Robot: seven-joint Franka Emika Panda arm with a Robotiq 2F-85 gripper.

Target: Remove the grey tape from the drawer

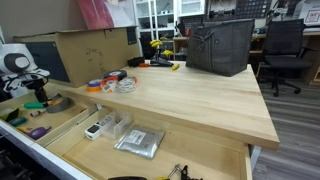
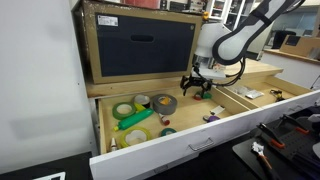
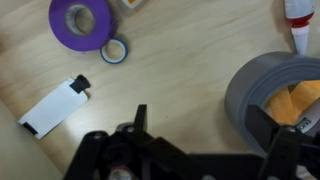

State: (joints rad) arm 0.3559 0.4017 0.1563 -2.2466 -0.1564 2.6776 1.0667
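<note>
Noted the grey tape [image 2: 165, 103] lying flat in the open drawer [image 2: 200, 141], not yet removed; found the gripper [image 2: 195, 90] poised just beside it, jaws apart and empty; judged grasp and lift-out both outstanding.

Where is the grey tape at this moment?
In an exterior view the grey tape lies in the drawer, between a green roll and the gripper; the wrist view shows it at the right edge.
</note>
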